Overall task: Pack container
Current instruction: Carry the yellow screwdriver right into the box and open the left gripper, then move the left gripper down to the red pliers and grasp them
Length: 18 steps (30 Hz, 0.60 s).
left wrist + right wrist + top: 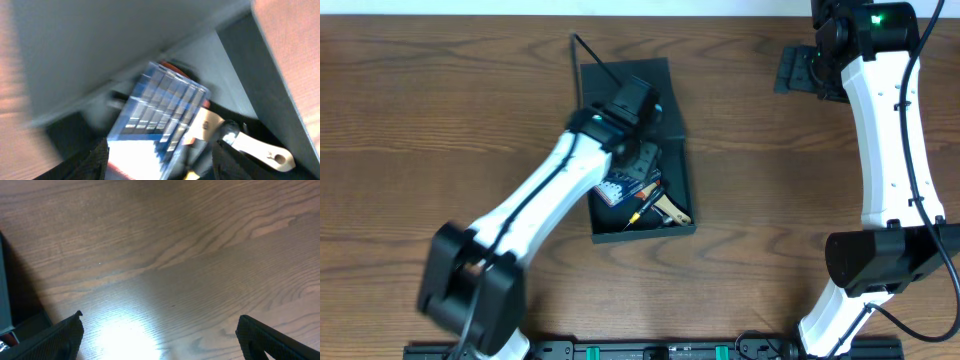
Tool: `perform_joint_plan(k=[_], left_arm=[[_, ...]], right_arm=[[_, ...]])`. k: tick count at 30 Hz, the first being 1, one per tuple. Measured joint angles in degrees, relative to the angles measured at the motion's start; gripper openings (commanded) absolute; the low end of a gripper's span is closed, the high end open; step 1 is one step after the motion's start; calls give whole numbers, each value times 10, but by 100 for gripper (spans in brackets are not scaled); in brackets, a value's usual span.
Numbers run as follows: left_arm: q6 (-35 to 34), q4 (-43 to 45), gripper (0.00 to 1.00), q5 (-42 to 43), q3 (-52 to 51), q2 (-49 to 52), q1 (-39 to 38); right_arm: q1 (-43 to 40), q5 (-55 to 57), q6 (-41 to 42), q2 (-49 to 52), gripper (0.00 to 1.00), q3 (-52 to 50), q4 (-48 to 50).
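Jaws of my left gripper (162, 145) released, empty, above blue case (165, 115) inside container (683, 180), container mid-surface (420, 120), right gripper (160, 319) spread wide, empty, toward far right corner.

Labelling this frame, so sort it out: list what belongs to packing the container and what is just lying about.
Belongs to the job: container, lid flap open; blue bit case and cream-handled tool inside it; left fingers, open above them.

Lying about: right fingers, open over the table, holding nothing.
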Motion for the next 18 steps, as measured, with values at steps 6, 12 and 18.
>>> perform_joint_plan(k=[6,12,18], left_arm=[[-1,-87,80,-113,20,-110,67],[-14,-205,82,-163,11,-135,154],[-7,-199,95,-170,-78,-134,183]], right_arm=[[0,0,0,0,99,0,0],[0,0,0,0,99,0,0],[0,0,0,0,99,0,0]])
